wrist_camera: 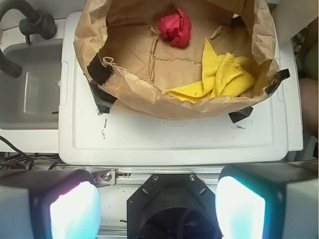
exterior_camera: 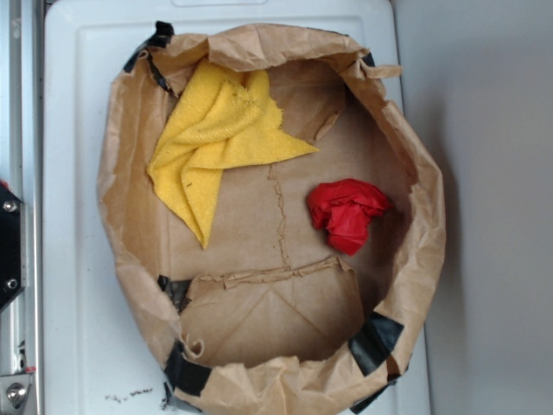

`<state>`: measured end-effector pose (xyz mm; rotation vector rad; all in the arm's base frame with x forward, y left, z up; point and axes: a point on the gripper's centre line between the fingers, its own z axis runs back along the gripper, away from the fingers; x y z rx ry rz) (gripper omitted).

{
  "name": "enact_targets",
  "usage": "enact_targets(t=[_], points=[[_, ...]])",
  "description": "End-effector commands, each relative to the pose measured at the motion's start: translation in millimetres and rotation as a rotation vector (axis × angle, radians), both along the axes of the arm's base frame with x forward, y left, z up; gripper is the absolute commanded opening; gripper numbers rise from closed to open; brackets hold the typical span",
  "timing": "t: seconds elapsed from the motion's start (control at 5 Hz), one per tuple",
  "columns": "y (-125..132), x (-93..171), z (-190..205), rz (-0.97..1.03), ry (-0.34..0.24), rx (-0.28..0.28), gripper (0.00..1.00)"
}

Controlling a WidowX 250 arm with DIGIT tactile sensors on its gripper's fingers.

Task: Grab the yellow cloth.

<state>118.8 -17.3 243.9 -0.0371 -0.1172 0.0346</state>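
Exterior view looks straight down into a cut-down brown paper bag [exterior_camera: 130, 251] with its rim rolled over and patched with black tape [exterior_camera: 374, 340], sitting on a white plastic lid [exterior_camera: 73, 173]. The yellow cloth [exterior_camera: 216, 138] lies inside the bag on the upper-left part of the floor, partly riding up the bag's wall, all soft folds with pointed corners sticking out toward the middle and down. A red wad [exterior_camera: 347, 213] of fabric sits to the right of it, well apart, also on the bag floor.

Wrist view has the same bag from the other side, so the yellow cloth [wrist_camera: 224, 77] is now on the right, tucked against the near wall, and the red wad [wrist_camera: 175, 27] is at the far side. A sink [wrist_camera: 30, 94] with a dark hose [wrist_camera: 25, 22] shows up on the left. The gripper [wrist_camera: 158, 211] is way back from the bag, short of the near edge of the white lid, nowhere near the cloth. Its two fingers [wrist_camera: 75, 211] are spread wide at the bottom corners of the frame, pads glowing pale, nothing between them.
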Motion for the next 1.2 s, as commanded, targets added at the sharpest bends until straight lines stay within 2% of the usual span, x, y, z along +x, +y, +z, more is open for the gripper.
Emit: enact_targets(t=[0.0, 0.2, 0.8, 1.0], points=[[0.0, 0.0, 0.0, 0.0, 0.0, 0.0, 1.0], [21.9, 35.9, -12.9, 0.049, 0.032, 0.006, 1.0], [21.9, 35.9, -12.9, 0.049, 0.032, 0.006, 1.0], [34.9, 58.0, -20.4, 0.074, 0.025, -0.046, 1.0]])
